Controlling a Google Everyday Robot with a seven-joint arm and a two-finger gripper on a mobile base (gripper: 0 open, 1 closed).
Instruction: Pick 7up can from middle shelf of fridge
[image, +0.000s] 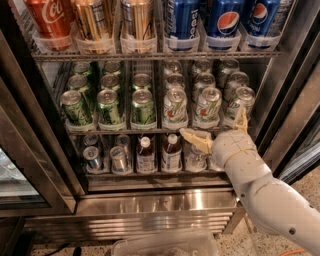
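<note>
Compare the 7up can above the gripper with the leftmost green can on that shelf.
The 7up can is silver-white with green lettering; the green can is dark green. The 7up can stands right of centre, the green can at the left end. The gripper, fingers open, sits just below the 7up can, far from the green can. Both stand upright, front row, middle shelf.
</note>
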